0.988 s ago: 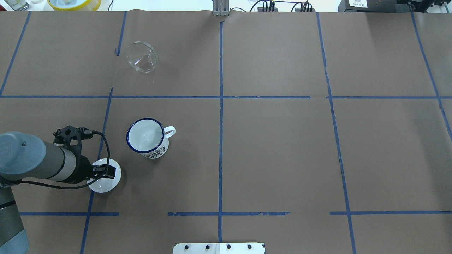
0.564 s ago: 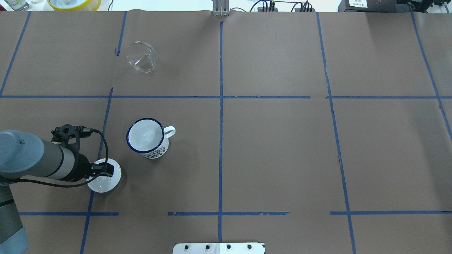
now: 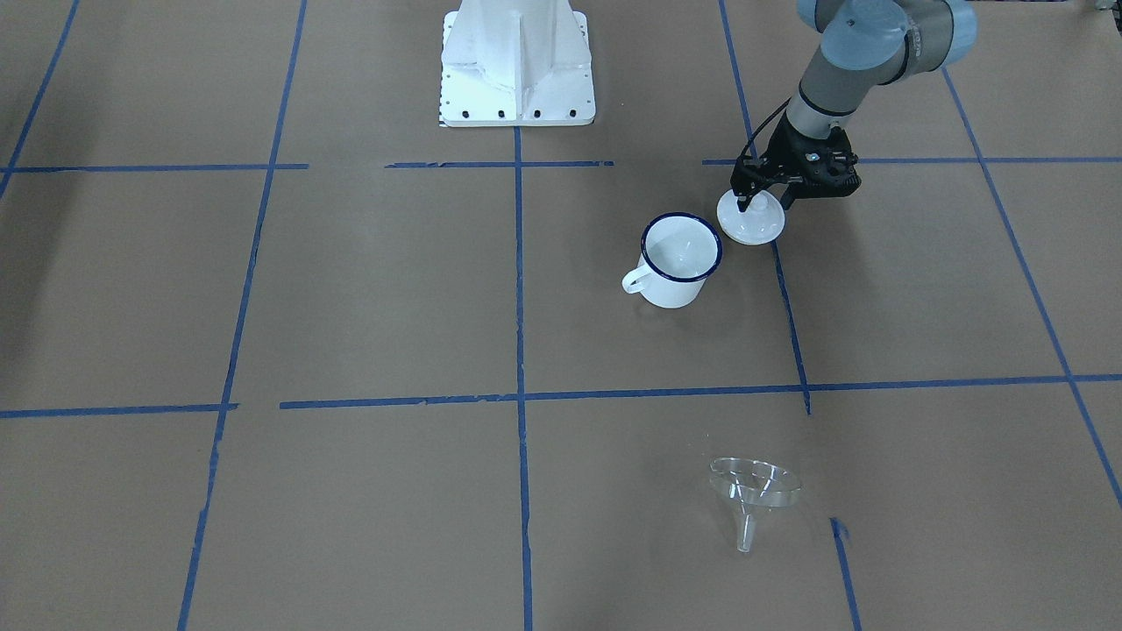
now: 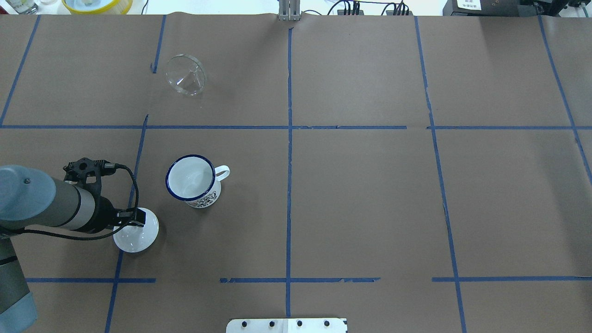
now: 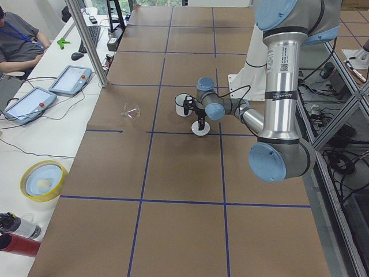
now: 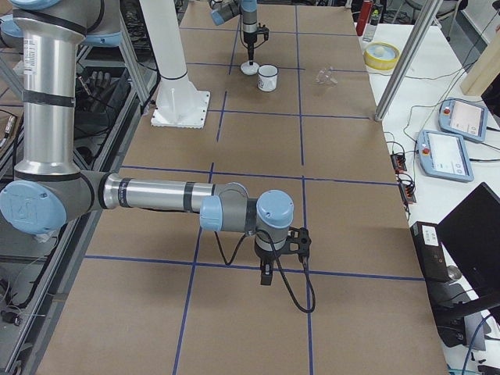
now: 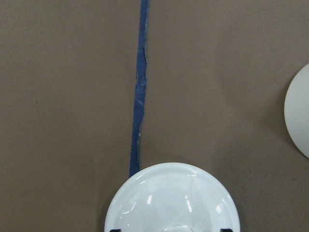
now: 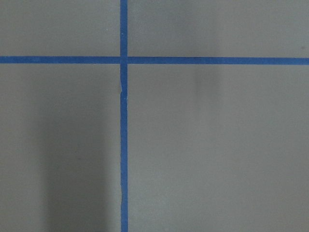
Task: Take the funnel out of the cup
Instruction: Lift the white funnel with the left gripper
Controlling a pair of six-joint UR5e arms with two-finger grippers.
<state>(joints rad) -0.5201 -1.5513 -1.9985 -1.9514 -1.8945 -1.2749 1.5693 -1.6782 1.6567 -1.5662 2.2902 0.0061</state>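
Observation:
The clear funnel (image 4: 186,76) lies on its side on the brown paper at the far left, well apart from the cup; it also shows in the front view (image 3: 752,491). The white cup (image 4: 192,178) with a dark blue rim stands upright and empty, handle to the right (image 3: 679,263). My left gripper (image 4: 138,217) hangs just above a round white knobbed lid (image 4: 134,238), jaws apart and holding nothing. The left wrist view shows the lid (image 7: 171,203) below, with dark fingertips on either side of its knob. My right gripper (image 6: 266,277) hovers low over bare paper far away; I cannot tell whether it is open or closed.
Blue tape lines grid the brown paper. The robot's white base (image 3: 517,61) sits at the table's near edge. A yellow-rimmed bowl (image 4: 97,4) and operator tablets (image 5: 69,81) lie beyond the far edge. The cup's edge (image 7: 299,116) shows at the left wrist view's right side.
My left arm has drawn back a little to the left, the gripper shifting with it. The lid, cup and funnel have not moved.

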